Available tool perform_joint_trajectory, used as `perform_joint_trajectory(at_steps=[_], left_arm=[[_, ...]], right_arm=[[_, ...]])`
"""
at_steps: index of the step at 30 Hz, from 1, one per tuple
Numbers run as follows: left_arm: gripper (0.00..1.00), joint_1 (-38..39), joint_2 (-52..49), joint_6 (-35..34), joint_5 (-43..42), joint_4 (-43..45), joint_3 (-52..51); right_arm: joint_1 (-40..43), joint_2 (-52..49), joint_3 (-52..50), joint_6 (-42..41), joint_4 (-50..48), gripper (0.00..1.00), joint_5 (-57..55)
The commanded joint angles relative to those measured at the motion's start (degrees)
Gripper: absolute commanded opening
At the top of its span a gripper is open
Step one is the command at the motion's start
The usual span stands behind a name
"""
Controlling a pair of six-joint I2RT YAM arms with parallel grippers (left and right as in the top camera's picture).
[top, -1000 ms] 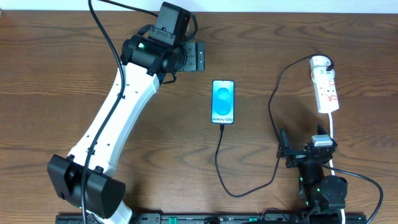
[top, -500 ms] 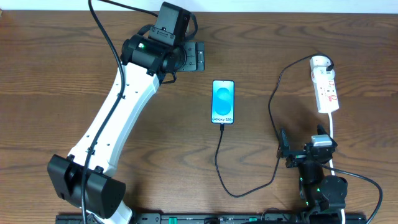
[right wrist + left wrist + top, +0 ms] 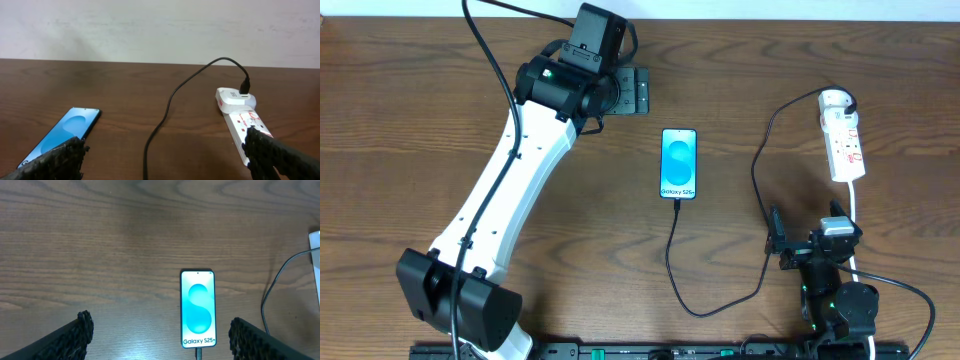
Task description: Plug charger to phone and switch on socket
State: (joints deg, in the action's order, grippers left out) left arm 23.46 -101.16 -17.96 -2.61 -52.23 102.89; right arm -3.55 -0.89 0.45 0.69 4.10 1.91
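Overhead, you see the phone (image 3: 679,164) lying flat in the middle of the desk (image 3: 420,120), its screen lit. The charger (image 3: 672,260) meets its bottom end, then loops right and up to the socket (image 3: 843,145). Your left tool (image 3: 161,330) hangs near the phone, fingers wide apart. Your right tool (image 3: 165,152) sits below the socket, fingers wide apart too.

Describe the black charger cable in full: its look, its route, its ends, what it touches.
The charger is a long, thin black cable, rubbery-looking, lying slack on the wooden table. One end meets the bottom edge of the lit phone, seemingly plugged in. From there it runs toward the robot, loops round, then climbs in a curve to the rounded end of the white socket, where its black plug sits in a white block.
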Motion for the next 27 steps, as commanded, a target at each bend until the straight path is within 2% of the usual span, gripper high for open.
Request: perform_joint_trajectory(at_steps=[1,19,27], left_arm=[[0.89,0.07,-0.42,0.55,0.72,-0.04,0.09],[0.89,0.07,-0.44,0.59,2.27,-0.28,0.09],[0.89,0.07,-0.02,0.57,3.34,-4.24,-0.13]], right_arm=[[0.2,0.57,-0.11,0.66,0.22,0.99,0.15],[0.2,0.57,-0.11,0.66,0.22,0.99,0.15],[0.2,0.57,-0.11,0.66,0.22,0.99,0.15]])
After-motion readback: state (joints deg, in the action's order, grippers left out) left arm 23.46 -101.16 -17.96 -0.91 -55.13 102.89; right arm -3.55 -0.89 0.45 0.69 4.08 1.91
